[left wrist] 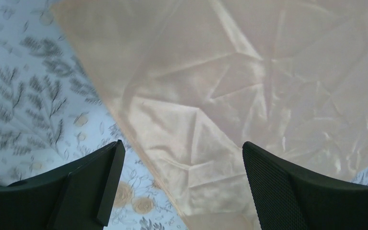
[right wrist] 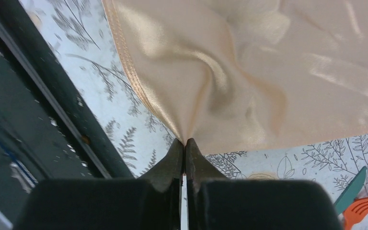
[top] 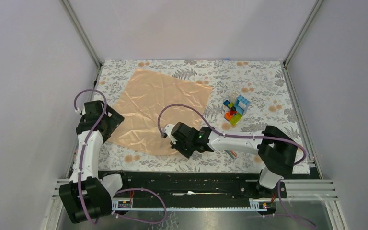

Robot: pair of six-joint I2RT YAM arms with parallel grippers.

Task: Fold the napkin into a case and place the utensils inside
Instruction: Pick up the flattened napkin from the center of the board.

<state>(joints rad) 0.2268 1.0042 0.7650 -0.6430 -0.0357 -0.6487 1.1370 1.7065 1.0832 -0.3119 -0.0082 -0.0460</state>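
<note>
The peach-orange napkin (top: 158, 108) lies spread flat and creased on the floral mat (top: 263, 81). My right gripper (top: 175, 143) is shut on the napkin's near corner, and the cloth (right wrist: 249, 72) puckers into the pinched fingertips (right wrist: 186, 143). My left gripper (top: 106, 122) hovers open over the napkin's left edge (left wrist: 249, 86), its fingers (left wrist: 183, 146) wide apart with nothing between them. The utensils, one teal (right wrist: 352, 187) and one orange (right wrist: 366, 207), lie on the mat to the right of the napkin corner, mostly hidden under the right arm in the top view.
A cluster of multicoloured toy blocks (top: 235, 109) stands on the mat right of the napkin. A black rail (top: 196, 179) (right wrist: 52, 96) runs along the table's near edge, close to the right gripper. Grey walls enclose three sides.
</note>
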